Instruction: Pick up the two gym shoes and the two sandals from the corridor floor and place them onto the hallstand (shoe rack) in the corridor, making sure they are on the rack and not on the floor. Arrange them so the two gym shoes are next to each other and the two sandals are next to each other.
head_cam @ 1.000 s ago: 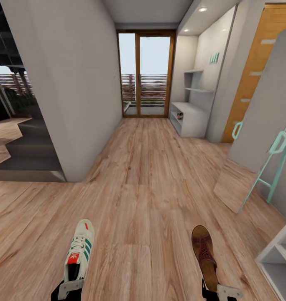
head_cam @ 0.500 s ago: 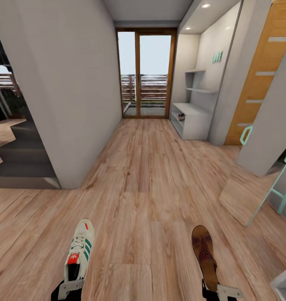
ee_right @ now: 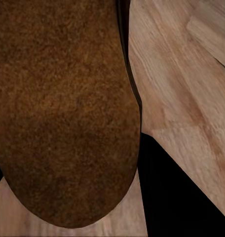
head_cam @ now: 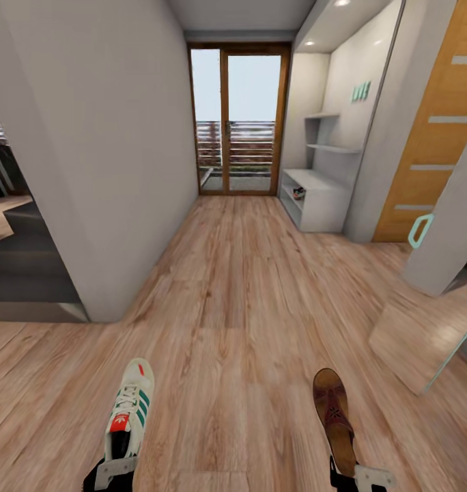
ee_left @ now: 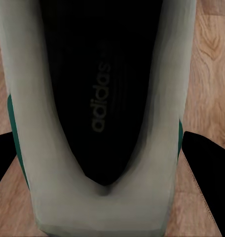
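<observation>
In transit toward hallstand (head_cam: 320, 198): left gripper (head_cam: 114, 471) pinching gym shoe (head_cam: 128, 410), right gripper (head_cam: 360, 477) pinching sandal (head_cam: 334, 417); next, close approach, shelving.

From head height we look down the corridor floor (head_cam: 240, 287) toward the hallstand (head_cam: 320, 195); our wrist cameras sit close above that same floor (ee_left: 211, 59)

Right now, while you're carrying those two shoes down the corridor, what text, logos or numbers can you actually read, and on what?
"adidas": printed on the dark insole of the gym shoe held in the left gripper.
Red tongue patch of that gym shoe, head view: a white mark, too small to read.
Sandal in the right gripper: no text on its footbed.
Hallstand: teal letters on the wall panel above it, seemingly ending in "VE".
</observation>
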Tool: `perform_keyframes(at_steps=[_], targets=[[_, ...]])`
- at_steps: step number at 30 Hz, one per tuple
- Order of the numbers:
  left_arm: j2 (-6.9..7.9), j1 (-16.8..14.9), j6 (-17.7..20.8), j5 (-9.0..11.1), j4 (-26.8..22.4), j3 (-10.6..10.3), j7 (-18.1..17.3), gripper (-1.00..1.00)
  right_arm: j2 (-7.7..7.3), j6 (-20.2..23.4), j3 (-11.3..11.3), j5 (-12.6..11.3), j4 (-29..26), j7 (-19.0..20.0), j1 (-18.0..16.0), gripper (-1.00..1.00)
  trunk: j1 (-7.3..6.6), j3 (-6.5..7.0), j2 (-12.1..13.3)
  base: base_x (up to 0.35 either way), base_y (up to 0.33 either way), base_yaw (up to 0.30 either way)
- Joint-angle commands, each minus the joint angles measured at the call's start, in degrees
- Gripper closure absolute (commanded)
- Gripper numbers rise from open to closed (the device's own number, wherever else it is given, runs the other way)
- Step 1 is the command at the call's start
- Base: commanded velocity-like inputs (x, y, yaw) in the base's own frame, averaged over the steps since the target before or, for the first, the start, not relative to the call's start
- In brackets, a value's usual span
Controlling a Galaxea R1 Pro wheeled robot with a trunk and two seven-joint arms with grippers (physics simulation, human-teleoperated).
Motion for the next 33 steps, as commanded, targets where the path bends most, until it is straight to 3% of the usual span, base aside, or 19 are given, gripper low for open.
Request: perform_keyframes(at_steps=[1,33], targets=[[-0.04,-0.06,-0.21,-0.40,0.02,0.49,-0.35,1.00,0.02,-0.13,-0.21,0.44,0.06,-0.20,-0.05,1.00,0.02,-0.05,-0.02,0.338,0.000,0.000],[0.12,-0.06,-0.21,-0.41,0.64,0.58,-0.35,1.00,0.02,-0.13,-0.21,0.44,0.11,-0.20,-0.05,1.00,0.02,-0.05,-0.02,0.338,0.000,0.000]])
